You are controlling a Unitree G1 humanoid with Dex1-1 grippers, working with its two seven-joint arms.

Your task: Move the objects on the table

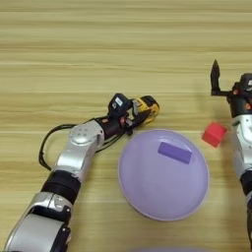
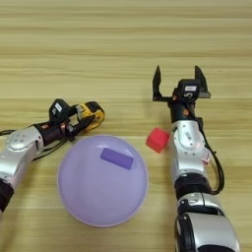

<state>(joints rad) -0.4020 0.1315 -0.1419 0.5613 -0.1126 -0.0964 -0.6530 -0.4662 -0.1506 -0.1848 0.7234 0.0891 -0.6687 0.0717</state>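
Right eye view: left fingers (image 2: 81, 121) clamped on sideways tape measure (image 2: 91, 114), right fingers (image 2: 178, 81) spread.

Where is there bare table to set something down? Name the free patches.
The whole far table beyond both grippers is bare, as is the strip between the tape measure and the open right gripper. Crowded: around the purple plate, red cube and left gripper.
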